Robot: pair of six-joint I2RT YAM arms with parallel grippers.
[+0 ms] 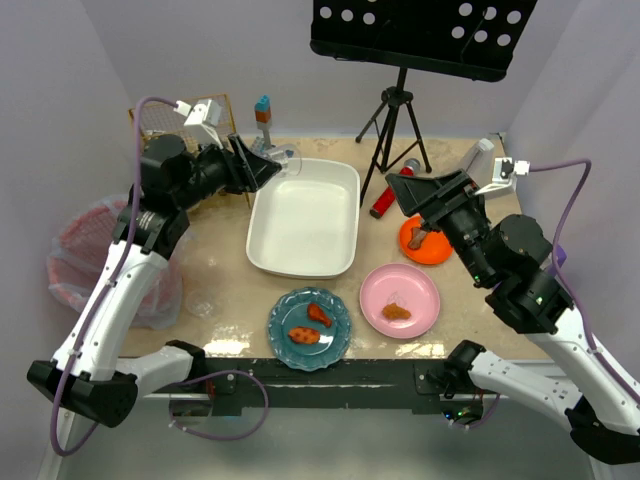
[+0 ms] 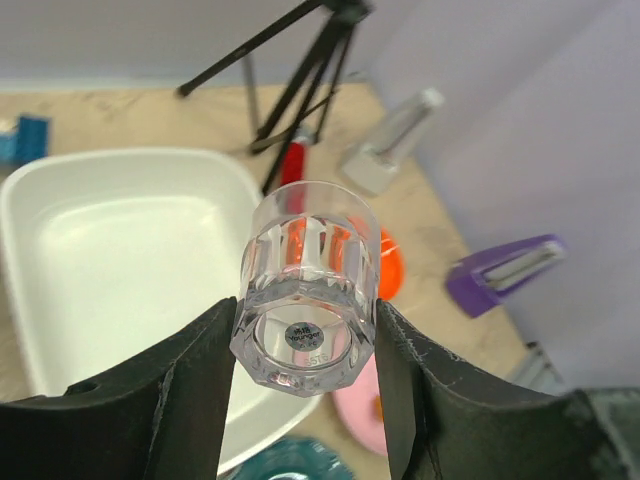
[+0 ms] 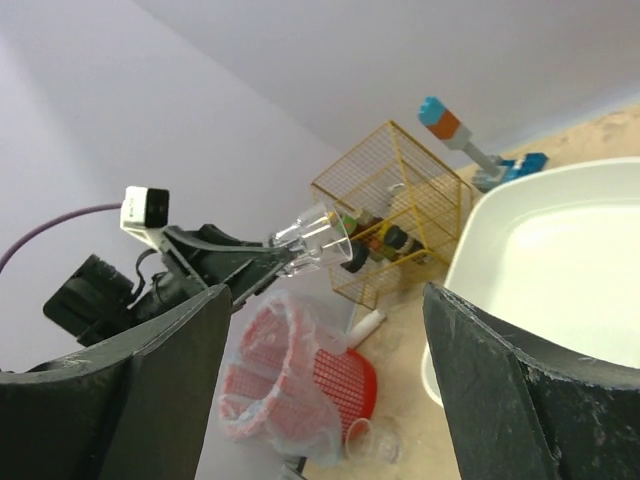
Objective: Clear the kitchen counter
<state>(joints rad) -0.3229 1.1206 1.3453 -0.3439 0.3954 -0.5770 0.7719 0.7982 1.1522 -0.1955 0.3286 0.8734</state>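
My left jaws were clenched on a clear faceted glass tumbler (image 2: 305,290), one finger (image 2: 150,400) pressed to each side. The tumbler lay sideways in the grip with its thick base turned towards my left wrist camera. In the top view it hung in the air by the far left corner of the white tub (image 1: 305,225), touching nothing but my fingers.

My right jaws were released, spread wide with nothing between them, and hung over the right side of the tabletop (image 1: 215,250), near the orange plate (image 1: 435,250).

The beige tabletop spread beneath both arms with the tub at its middle. An orange-brown food piece (image 1: 420,237) lay on the orange plate. Nearer to me, a pink plate (image 1: 415,285) held one such piece (image 1: 396,311). A teal plate (image 1: 335,345) to its left held two (image 1: 319,313). A red cylinder (image 1: 383,205) lay just right of the tub, by the feet of a black tripod stand (image 1: 395,130).

A yellow wire basket (image 1: 215,110) stood at the far left corner. Off the left edge sat a red mesh bin (image 1: 90,250) lined with a clear plastic bag.
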